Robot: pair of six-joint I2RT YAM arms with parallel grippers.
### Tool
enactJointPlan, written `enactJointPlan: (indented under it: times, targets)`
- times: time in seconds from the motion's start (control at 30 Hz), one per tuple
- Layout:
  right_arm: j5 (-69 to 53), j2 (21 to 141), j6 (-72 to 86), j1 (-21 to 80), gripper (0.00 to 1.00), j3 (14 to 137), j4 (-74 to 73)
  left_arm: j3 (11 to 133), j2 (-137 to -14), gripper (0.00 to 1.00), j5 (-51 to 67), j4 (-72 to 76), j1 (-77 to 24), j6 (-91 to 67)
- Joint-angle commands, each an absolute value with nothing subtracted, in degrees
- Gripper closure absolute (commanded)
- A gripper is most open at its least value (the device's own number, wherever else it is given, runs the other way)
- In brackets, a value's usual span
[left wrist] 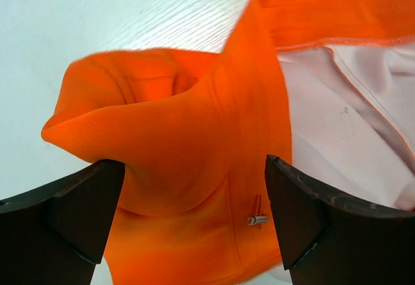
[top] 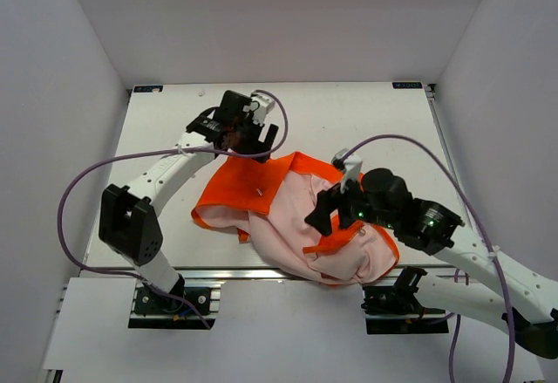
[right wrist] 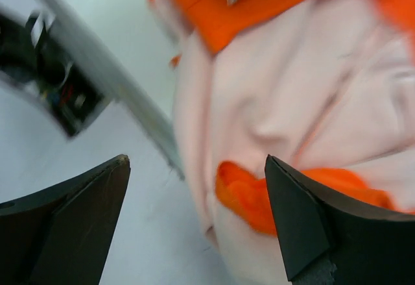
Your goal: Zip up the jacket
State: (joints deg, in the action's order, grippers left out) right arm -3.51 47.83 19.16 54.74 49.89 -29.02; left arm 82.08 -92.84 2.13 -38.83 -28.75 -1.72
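The jacket (top: 275, 213) lies crumpled on the bench (top: 349, 121), from the middle down to 6 o'clock, its hem spilling just over the near rail (right wrist: 130, 97). It lies open with the pink lining (top: 292, 226) up; the orange shell shows mostly at the heap's 10 o'clock, and an orange strip (right wrist: 243, 197) crosses the lining toward 4 o'clock. A small metal fitting (left wrist: 257, 219) sits on the orange front edge. The left jaws, on the left arm (top: 166, 174), hang at the jacket's 11 o'clock corner, spread wide, straddling a raised orange fold without pinching it. The right jaws, on the right arm (top: 488, 252), hover over the lining at 3 o'clock, also spread wide and gripping nothing; that wrist view is blurred
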Motion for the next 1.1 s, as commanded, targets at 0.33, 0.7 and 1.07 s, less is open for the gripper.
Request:
enactJointPlan:
  times: [0.33, 0.7, 1.07]
  targets:
    - [4.3, 55.1, 17.6, 25.3, 0.11, 51.9, -31.4, 94.5, -105.5, 0.02, 19.5, -43.2, -29.6, 19.1]
    - [-5.8, 60.8, 17.8, 7.9, 0.11, 45.8, -24.6, 111.3, -105.0, 0.02, 2.5, -46.7, -29.5, 16.4]
    - [-13.4, 63.7, 17.6, 2.8, 0.1, 38.5, -15.4, 112.9, -112.0, 0.02, 34.0, -55.3, -29.6, 30.7]
